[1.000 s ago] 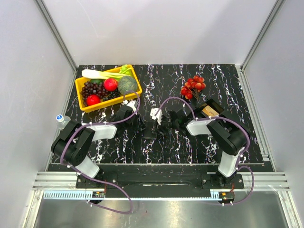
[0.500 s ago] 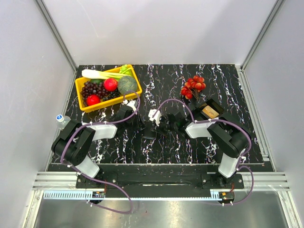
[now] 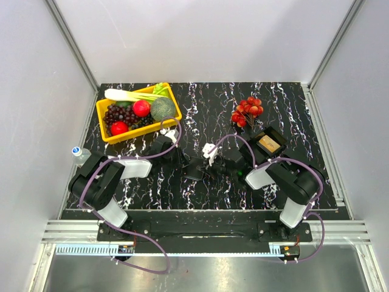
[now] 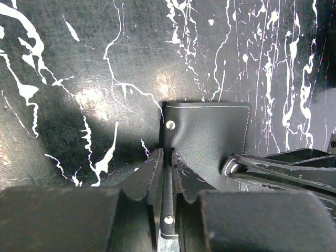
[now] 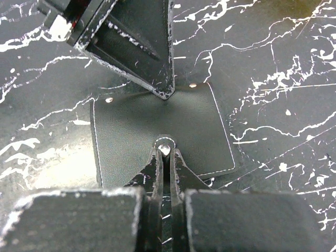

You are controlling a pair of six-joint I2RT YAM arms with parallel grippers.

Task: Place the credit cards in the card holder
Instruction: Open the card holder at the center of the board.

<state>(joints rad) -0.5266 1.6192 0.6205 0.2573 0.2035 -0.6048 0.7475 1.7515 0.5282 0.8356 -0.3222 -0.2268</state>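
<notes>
The card holder (image 3: pixel 193 174) is a flat black stitched wallet lying folded on the marbled table between the two arms. My left gripper (image 4: pixel 167 155) is shut on a narrow snap strap at the holder's (image 4: pixel 210 134) left edge. From the opposite side my right gripper (image 5: pixel 166 152) is shut on a small rounded tab with a metal snap on the card holder (image 5: pixel 157 128). The left gripper's fingertips (image 5: pixel 157 79) touch its left edge there. Tan credit cards (image 3: pixel 267 143) lie in a black tray at the right.
A yellow bin (image 3: pixel 171 113) of fruit and vegetables stands at the back left. A bunch of red cherries (image 3: pixel 247 111) lies at the back right beside the black tray (image 3: pixel 276 135). A small bottle (image 3: pixel 78 152) stands at the left edge.
The right gripper has closed onto the holder's tab, and its wrist has shifted right and nearer. The left jaws have narrowed onto the strap. The holder has turned and shifted slightly.
</notes>
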